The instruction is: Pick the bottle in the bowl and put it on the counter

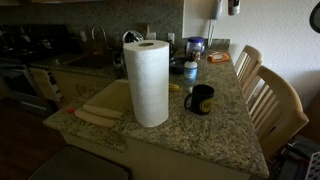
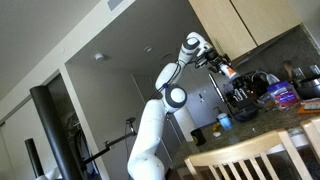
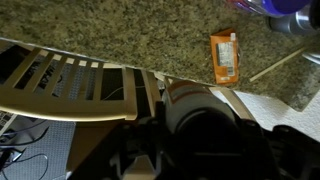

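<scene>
From where I stand, the white arm [image 2: 160,120] is reared up high, with the pincer [image 2: 220,66] well above the counter [image 1: 215,125].

In the wrist view, going left to right: the slatted backs of the pale wooden chairs [image 3: 60,85] lie far below the pincer [image 3: 205,135] and off to its left, past the counter's rounded edge. Dead centre, the bottle [image 3: 190,95] sits between the dark fingers [image 3: 140,150]. It is a pale cylinder with a reddish band, and the pincer is clamped on its sides. It hangs in the air, touching nothing else, over the speckled granite near the edge. Below the pincer and to its right, an orange packet [image 3: 226,57] lies flat on the stone. Further right there is a thin pale stick [image 3: 275,65], and a purple-blue thing [image 3: 270,5] is cut off at the corner.

In an exterior view the bottle [image 2: 229,71] shows as a small orange-tipped shape at the pincer's end.

In an exterior view the pincer [image 1: 232,6] is only just visible at the top edge. Far beneath it and to its left stand the white paper-towel roll [image 1: 148,82] and a black mug [image 1: 200,99]. I can't make out the bowl for certain among the small things at the back.
</scene>
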